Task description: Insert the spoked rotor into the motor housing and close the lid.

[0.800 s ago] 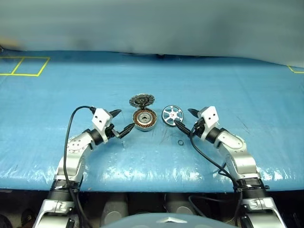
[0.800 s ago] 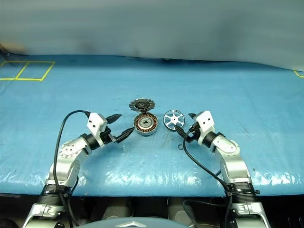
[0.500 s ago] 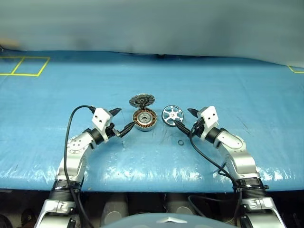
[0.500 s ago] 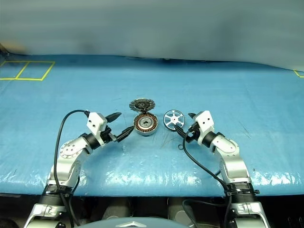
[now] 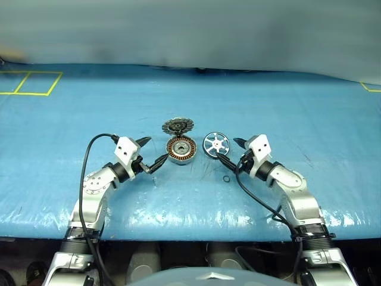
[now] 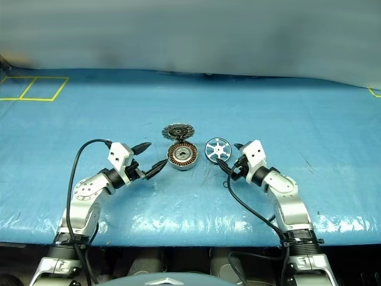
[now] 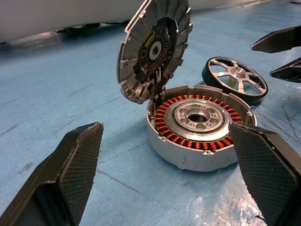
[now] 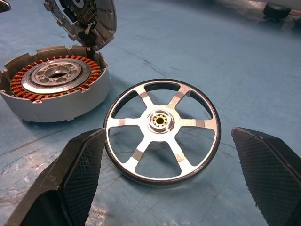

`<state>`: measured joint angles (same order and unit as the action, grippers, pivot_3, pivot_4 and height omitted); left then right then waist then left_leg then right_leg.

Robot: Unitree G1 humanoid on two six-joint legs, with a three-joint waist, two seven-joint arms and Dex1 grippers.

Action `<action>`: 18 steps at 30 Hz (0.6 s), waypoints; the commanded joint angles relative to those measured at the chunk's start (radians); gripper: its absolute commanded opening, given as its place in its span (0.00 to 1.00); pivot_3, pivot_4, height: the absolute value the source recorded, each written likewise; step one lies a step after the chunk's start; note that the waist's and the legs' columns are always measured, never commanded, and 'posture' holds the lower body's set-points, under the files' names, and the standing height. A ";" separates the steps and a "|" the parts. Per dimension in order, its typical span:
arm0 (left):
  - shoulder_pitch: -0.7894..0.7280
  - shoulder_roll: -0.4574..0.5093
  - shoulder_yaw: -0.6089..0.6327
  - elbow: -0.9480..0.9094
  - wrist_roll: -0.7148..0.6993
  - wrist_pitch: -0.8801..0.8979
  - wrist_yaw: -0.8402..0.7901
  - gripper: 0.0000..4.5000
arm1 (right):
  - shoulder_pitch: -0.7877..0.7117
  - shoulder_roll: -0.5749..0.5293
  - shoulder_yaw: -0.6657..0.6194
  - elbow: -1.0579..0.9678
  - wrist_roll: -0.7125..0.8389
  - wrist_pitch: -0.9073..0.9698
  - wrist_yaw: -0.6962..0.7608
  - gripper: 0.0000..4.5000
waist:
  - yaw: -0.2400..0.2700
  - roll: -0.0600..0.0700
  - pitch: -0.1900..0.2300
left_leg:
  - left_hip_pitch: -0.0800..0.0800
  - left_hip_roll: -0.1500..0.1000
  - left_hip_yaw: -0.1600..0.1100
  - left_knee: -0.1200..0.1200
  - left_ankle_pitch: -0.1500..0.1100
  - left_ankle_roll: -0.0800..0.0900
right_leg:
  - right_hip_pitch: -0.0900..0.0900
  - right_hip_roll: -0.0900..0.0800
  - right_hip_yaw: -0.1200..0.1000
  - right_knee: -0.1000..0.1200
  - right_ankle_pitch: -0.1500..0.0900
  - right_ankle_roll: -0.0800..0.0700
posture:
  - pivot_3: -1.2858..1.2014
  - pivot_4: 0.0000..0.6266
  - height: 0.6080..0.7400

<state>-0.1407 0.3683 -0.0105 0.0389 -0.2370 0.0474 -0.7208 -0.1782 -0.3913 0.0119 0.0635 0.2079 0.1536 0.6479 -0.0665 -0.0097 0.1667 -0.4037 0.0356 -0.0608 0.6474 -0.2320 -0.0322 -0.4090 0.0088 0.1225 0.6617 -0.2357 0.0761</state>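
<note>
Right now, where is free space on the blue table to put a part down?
Bare blue table lies wide beyond the lid and to both sides. Crowded: motor housing, spoked rotor, small ring, between both grippers.

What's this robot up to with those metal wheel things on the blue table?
It is about to put a small motor together. The motor housing sits on the blue table with its lid tipped up at the far edge. The spoked rotor lies flat beside it. The right hand is open around the rotor, the left hand open by the housing; neither holds anything.
</note>
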 commanded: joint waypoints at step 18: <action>-0.064 0.166 -0.108 -0.077 -0.015 0.068 -0.252 1.00 | -0.007 0.009 -0.002 -0.044 0.006 -0.013 -0.006 0.99 | -0.001 0.000 0.000 | 0.000 0.000 0.000 0.000 0.000 0.000 | 0.000 0.000 0.000 0.000 0.000 0.000 | 0.52 0.24 1.00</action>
<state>-0.1764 0.5157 -0.1073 0.0252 -0.2385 0.1046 -0.9233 -0.1750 -0.3804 0.0187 0.0623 0.2072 0.1542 0.6402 -0.0673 -0.0098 0.1669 -0.4037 0.0358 -0.0608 0.6474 -0.2320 -0.0323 -0.4095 0.0091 0.1223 0.6622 -0.2360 0.0757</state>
